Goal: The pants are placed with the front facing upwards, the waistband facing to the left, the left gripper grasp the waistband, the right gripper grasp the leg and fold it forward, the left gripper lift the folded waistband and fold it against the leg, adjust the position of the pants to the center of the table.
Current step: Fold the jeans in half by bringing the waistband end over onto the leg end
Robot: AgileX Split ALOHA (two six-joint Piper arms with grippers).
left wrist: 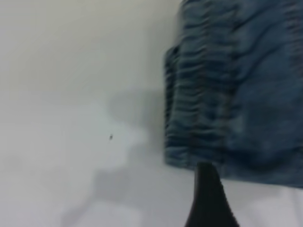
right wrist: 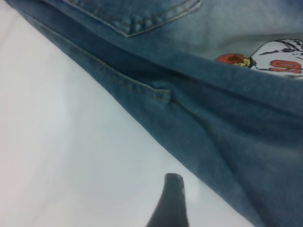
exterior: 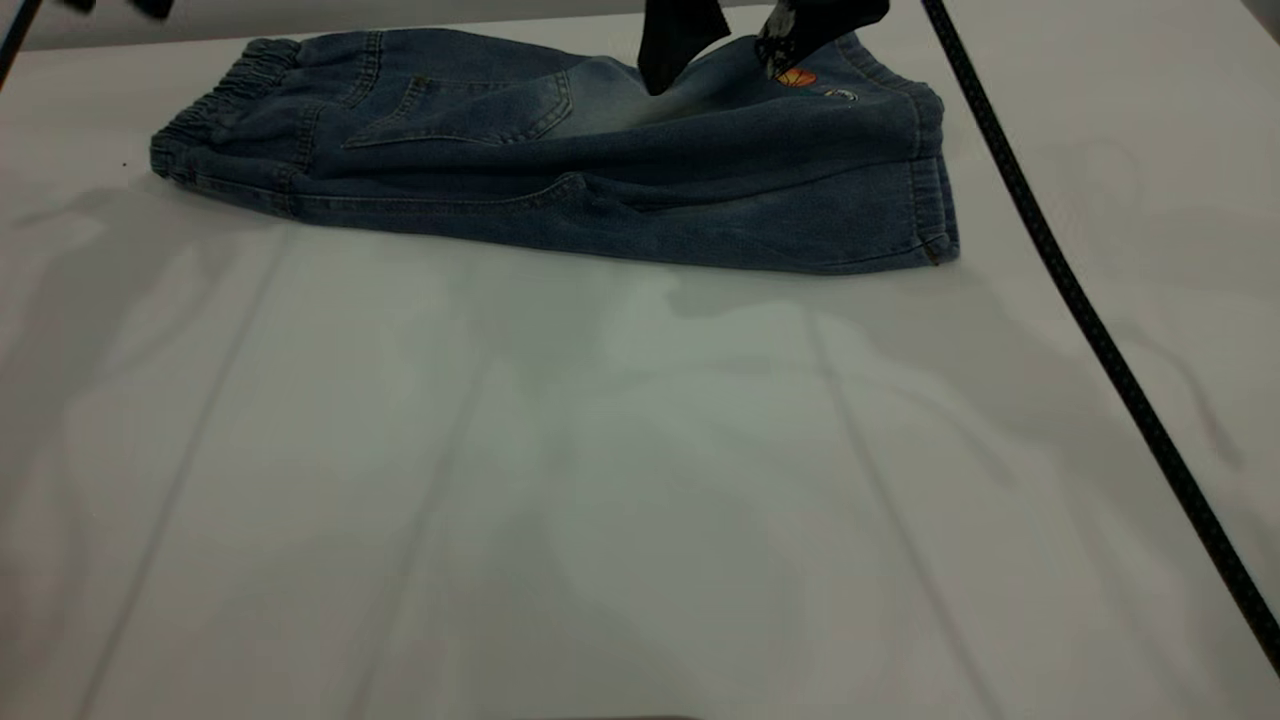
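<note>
Right gripper (exterior: pixel 715 55) over pants (exterior: pixel 600 170), cut off above, grip unclear, left gripper nearly unseen, one waistband (exterior: pixel 215 100), one table (exterior: pixel 600 480).

A plain white worktop (exterior: pixel 560 480) fills nearly the whole exterior view. Soft grey shadows lie across it, and faint straight lines run from the near edge toward the far edge. Beyond the far edge shows a narrow pale strip of wall (exterior: pixel 400 15).
</note>
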